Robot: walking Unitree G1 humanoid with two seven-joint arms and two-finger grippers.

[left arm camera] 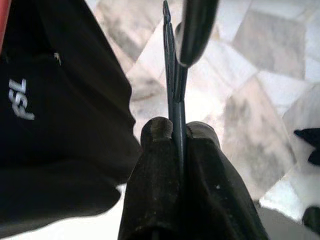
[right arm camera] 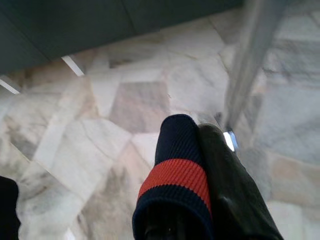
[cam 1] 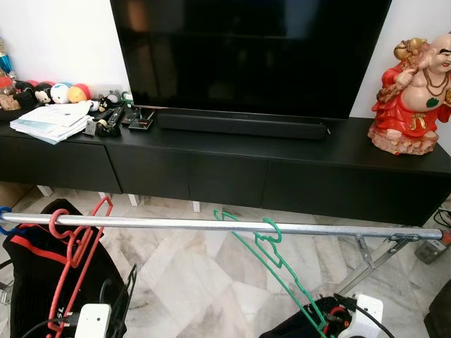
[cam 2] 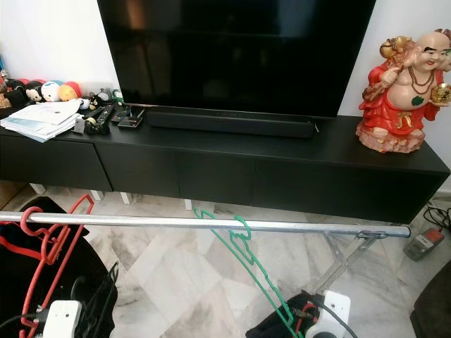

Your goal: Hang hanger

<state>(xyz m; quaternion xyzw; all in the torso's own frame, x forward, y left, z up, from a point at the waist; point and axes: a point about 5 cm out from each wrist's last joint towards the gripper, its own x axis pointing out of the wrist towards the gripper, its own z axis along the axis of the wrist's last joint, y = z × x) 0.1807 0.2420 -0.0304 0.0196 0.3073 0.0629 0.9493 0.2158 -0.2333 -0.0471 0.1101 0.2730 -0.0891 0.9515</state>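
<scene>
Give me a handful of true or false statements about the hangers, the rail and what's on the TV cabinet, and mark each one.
1. A green hanger has its hook over the metal rail. True.
2. The red hanger hangs near the rail's right end. False: it hangs near the left end, over a black garment.
3. A red-robed figurine stands at the right end of the black cabinet. True.
4. The soundbar lies on the floor under the cabinet. False: it lies on top of the cabinet, below the television.
5. A stack of papers lies at the cabinet's left end. True.
6. The floor is carpeted. False: it is marble-patterned tile.
</scene>
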